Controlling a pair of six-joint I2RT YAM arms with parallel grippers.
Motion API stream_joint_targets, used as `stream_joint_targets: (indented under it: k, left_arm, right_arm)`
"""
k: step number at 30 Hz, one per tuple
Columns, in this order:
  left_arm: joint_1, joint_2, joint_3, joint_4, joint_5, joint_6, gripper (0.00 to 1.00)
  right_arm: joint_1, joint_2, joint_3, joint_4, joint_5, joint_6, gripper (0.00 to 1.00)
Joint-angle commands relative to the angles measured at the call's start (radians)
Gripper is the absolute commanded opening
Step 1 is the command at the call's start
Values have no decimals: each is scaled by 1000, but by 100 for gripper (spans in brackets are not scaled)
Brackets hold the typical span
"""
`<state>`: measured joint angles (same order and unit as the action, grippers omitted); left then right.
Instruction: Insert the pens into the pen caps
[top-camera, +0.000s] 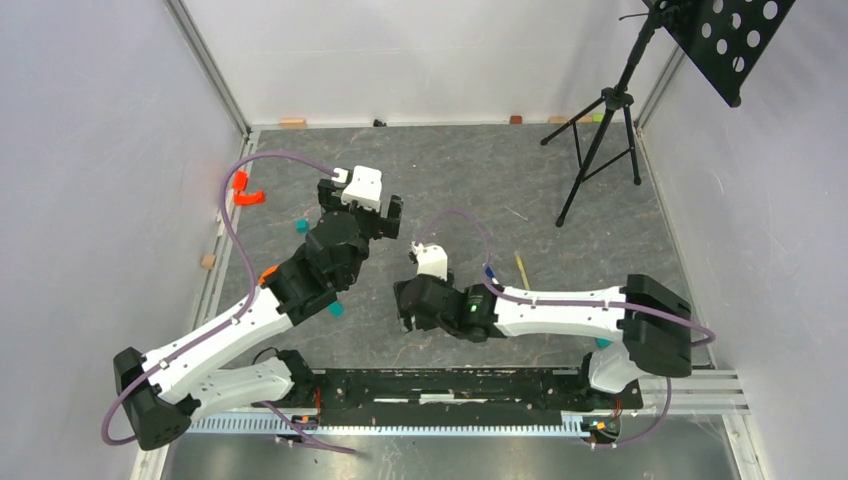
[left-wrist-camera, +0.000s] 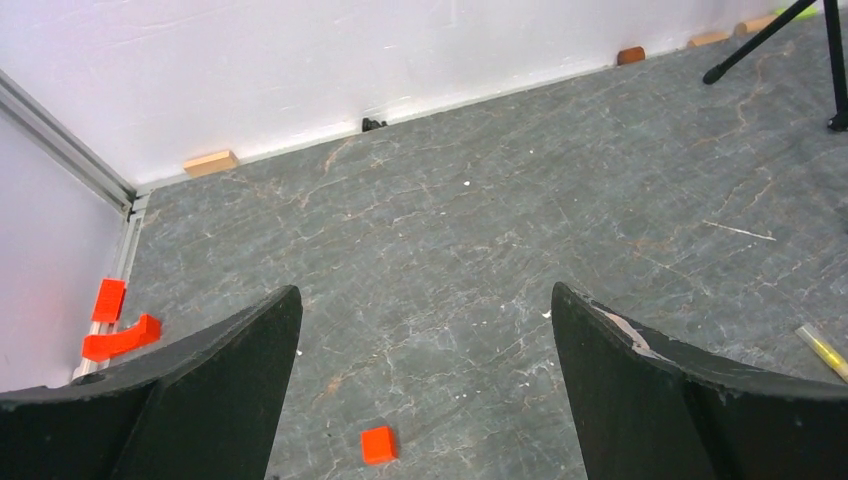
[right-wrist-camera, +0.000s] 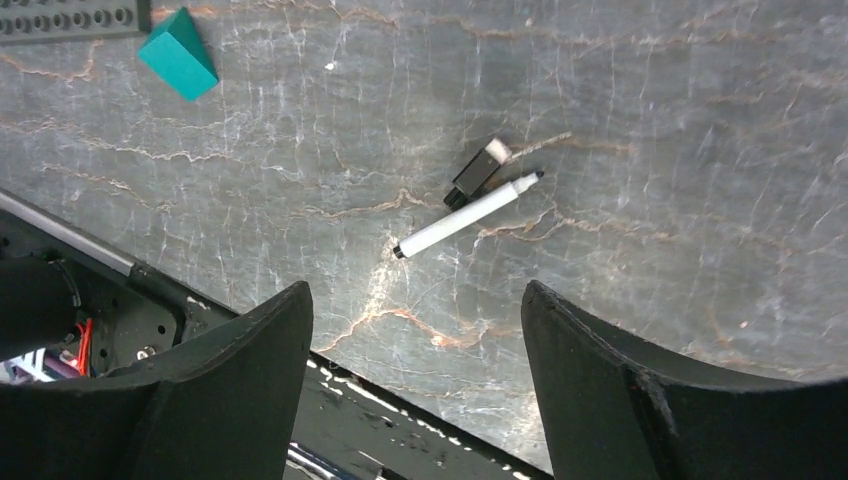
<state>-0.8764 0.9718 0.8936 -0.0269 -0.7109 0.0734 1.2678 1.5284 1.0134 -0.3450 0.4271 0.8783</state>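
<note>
White pen (right-wrist-camera: 468, 215) lies on the grey stone table (right-wrist-camera: 650, 120), slanting from eight to two o'clock, with a black cap (right-wrist-camera: 478, 175) just beside it at twelve. Right gripper (right-wrist-camera: 415, 300) hovers above them, jaws released, holding nothing. Left gripper (left-wrist-camera: 425, 300) gapes wide and empty too; a yellow pen (left-wrist-camera: 822, 350) lies at its four o'clock.

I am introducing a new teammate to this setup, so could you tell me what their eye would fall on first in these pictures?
Most likely the white pen lying uncapped on the grey marbled table, with the black pen cap right beside it, just ahead of the open right gripper. Next come the bright red block near the open left gripper, and the black tripod stand at the table's far right corner.
</note>
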Motion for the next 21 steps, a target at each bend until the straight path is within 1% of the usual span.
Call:
stream_joint_targets:
  k: [1,9,15,21]
  left_arm:
    - [1,-28,-6,61,-47,33,100]
    - [-1,-28,-10,59,-14,32,100]
    - [0,-26,-13,60,-3,34,100]
    - [-1,-24,-11,57,13,30,100]
  right_arm:
    - [43,64,59,-52,103,159,79]
    - [64,230,172,-138,190,188,74]
    - [64,275,167,-143,241,218,71]
    - [63,326,167,-144,225,199,68]
